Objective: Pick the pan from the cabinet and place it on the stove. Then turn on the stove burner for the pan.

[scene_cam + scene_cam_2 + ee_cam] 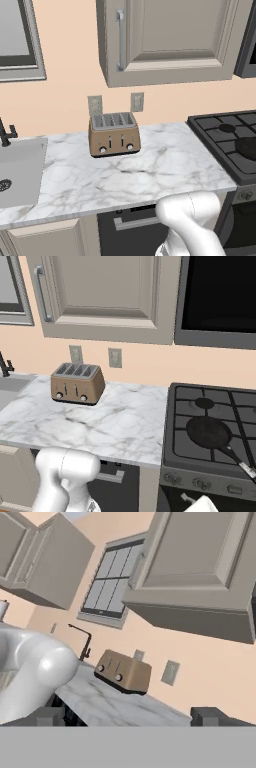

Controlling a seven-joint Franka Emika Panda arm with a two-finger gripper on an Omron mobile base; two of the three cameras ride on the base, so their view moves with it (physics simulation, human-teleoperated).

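Observation:
The pan (209, 433), round and matte black, lies on the stove (196, 398) over a front burner, its long handle pointing to the front right. Its edge also shows on the stove (220, 131) at the right, pan (248, 147). The taupe cabinet (172, 42) hangs above the counter with its door shut and its bar handle on the left; it appears too as the cabinet (107, 293) and the cabinet (200, 567). My gripper (129, 717) is open, with its two dark tips wide apart and nothing between them. It points up toward the wall under the cabinet.
A bronze toaster (77, 383) stands on the marble counter (115, 426) by the wall, under two outlets. A sink (20, 167) with a dark faucet lies at the left, below a window (111, 582). A black microwave (220, 298) hangs over the stove.

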